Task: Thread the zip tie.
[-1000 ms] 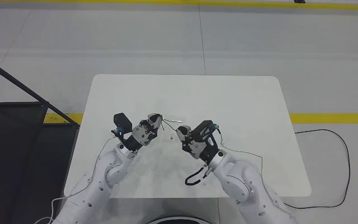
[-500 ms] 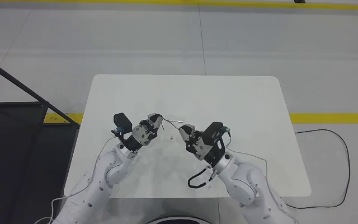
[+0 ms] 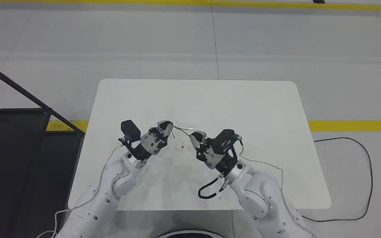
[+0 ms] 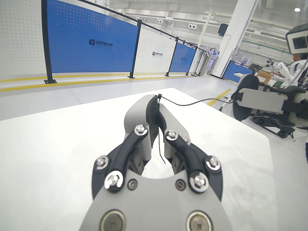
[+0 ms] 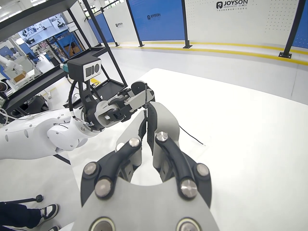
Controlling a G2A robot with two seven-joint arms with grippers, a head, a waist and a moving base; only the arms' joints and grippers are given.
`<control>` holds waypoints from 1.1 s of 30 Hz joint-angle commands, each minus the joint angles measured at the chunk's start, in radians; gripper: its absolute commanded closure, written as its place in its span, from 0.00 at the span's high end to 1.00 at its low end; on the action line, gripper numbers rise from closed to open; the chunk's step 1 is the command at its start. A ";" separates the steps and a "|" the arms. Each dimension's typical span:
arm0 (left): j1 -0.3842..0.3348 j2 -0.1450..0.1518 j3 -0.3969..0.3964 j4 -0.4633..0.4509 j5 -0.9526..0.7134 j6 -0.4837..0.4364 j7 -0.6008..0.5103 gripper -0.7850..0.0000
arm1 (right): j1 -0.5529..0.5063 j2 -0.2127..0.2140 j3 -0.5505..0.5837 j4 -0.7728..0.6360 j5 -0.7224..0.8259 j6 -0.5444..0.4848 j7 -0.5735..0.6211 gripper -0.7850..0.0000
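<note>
A thin black zip tie [image 3: 180,131] spans the gap between my two grippers above the white table [image 3: 256,107]. My left gripper [image 3: 165,126] is shut on its head end: in the left wrist view the small head [image 4: 159,96] sticks out at the fingertips and the strap [image 4: 185,103] runs off toward the right gripper [image 4: 240,106]. My right gripper [image 5: 147,112] is shut on the strap [image 5: 146,98], a short way from the left gripper [image 5: 142,92]. A thin black end [image 5: 192,137] shows beyond the right fingers, low over the table.
A black shelf trolley [image 3: 24,137] stands just off the table's left edge. A cable [image 3: 351,178] lies on the floor to the right. The table has free room at the far side and on the right.
The right arm swung slightly to the right, then came back a little toward the left gripper. The left arm has kept still, holding the zip tie.
</note>
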 commanded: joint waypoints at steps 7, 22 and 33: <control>0.010 -0.001 -0.002 -0.017 -0.004 0.009 -0.021 0.00 | -0.012 -0.009 -0.031 0.009 -0.113 0.070 -0.113 0.00; 0.023 -0.009 -0.020 -0.034 0.008 0.006 -0.061 0.00 | -0.010 -0.024 -0.064 0.034 -0.191 0.113 -0.169 0.00; 0.024 -0.010 -0.021 -0.034 0.008 0.006 -0.060 0.00 | -0.013 -0.032 -0.085 0.049 -0.246 0.125 -0.205 0.00</control>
